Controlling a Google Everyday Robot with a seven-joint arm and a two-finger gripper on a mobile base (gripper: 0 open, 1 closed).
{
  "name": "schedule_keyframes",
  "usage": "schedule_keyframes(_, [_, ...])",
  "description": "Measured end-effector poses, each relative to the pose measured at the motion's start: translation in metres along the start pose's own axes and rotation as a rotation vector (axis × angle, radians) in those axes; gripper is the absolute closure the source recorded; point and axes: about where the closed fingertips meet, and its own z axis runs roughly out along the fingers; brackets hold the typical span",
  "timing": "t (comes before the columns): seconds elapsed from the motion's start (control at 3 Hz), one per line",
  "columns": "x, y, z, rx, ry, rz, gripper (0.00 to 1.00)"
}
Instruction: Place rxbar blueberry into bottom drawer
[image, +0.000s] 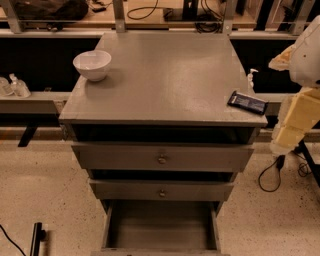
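Note:
The rxbar blueberry (247, 102), a small flat bar in a dark wrapper, lies on the grey cabinet top (165, 75) close to its front right corner. The bottom drawer (161, 227) is pulled out, and its plain grey interior shows nothing inside. My gripper (292, 125), pale yellow below a white arm segment, hangs at the right edge of the view. It is beside the cabinet, to the right of the bar, higher up, and apart from it.
A white bowl (92, 64) stands on the cabinet top at the back left. The two upper drawers with round metal knobs (162, 159) are slightly out. A black cable (272, 175) lies on the speckled floor at right. A ledge with bottles runs behind.

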Motion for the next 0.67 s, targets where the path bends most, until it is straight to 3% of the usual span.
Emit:
schedule_keyframes(0.33, [0.000,0.000,0.000,0.000,0.000,0.000,0.00])
schedule_keyframes(0.67, [0.023,-0.030,0.013,-0.001,0.024,0.041,0.00])
